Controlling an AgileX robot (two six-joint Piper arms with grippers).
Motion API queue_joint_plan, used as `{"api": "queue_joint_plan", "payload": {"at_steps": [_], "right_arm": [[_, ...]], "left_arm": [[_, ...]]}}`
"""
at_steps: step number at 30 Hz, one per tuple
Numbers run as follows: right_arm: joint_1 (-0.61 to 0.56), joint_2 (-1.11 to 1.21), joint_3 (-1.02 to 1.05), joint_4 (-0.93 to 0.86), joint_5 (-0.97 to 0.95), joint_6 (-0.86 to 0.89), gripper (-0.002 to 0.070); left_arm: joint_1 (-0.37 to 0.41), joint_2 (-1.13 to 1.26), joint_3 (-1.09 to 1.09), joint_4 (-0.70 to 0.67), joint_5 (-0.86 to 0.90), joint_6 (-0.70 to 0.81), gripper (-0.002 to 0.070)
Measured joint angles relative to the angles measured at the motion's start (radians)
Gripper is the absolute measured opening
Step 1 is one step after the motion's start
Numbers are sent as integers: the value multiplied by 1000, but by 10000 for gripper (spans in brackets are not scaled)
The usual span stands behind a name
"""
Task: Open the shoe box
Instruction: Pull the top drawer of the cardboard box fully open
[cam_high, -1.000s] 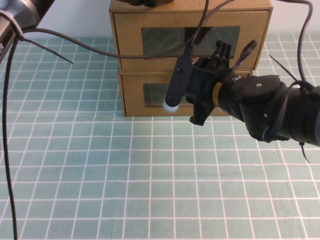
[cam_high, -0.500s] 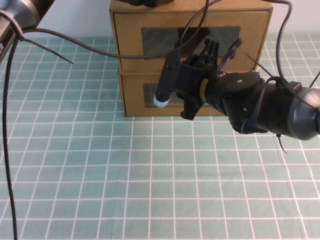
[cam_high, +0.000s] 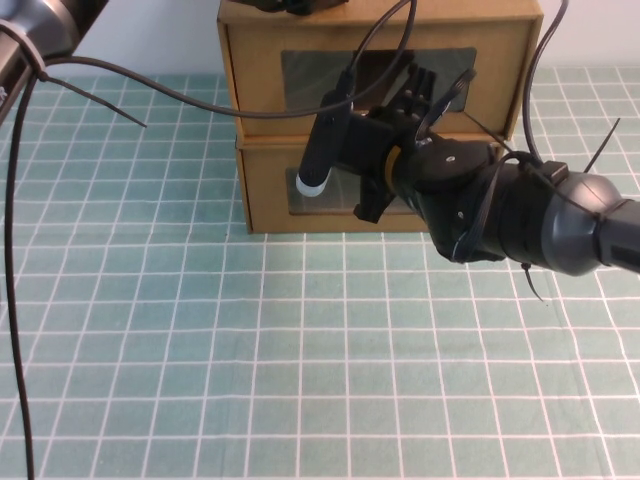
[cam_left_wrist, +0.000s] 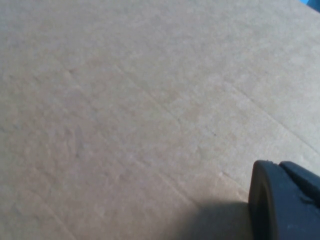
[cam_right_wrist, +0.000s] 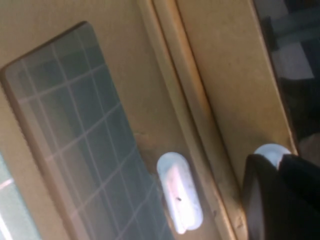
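Note:
Two cardboard shoe boxes stand stacked at the back of the mat, the upper box (cam_high: 380, 45) on the lower box (cam_high: 270, 190), each with a clear window in its front. My right gripper (cam_high: 418, 85) reaches over the lower box and its tip is against the upper box's front, by the window. In the right wrist view one dark finger (cam_right_wrist: 280, 200) lies on the upper box (cam_right_wrist: 225, 75), just past the seam, with a small white patch (cam_right_wrist: 272, 150) at its tip. My left gripper (cam_left_wrist: 285, 200) hovers just over plain cardboard (cam_left_wrist: 125, 100).
A black cylinder with a white end (cam_high: 312, 178) on my right arm hangs before the lower box's window (cam_right_wrist: 75, 130). A white oval (cam_right_wrist: 180, 192) shows at that window's edge. Loose black cables (cam_high: 120, 85) cross the green gridded mat (cam_high: 200, 350).
My right arm has moved left and toward the boxes, bringing its gripper from in front of the lower box up against the upper box's front. The upper box has been pushed back slightly; the lower box has not moved.

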Motion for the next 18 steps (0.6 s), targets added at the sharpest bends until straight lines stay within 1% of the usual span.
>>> {"api": "queue_joint_plan", "payload": {"at_steps": [4,10,18], "right_arm": [[19,-10,2,28,16,-2,15],[78,-33,45,40,99,-2,12],[152,-117,176,45,173,8,11]], "left_arm": [[0,0,-2,2,6,0,-5],[0,0,-3,2,20,-1,-5],[0,8,-8,2,26,-1,-5]]}}
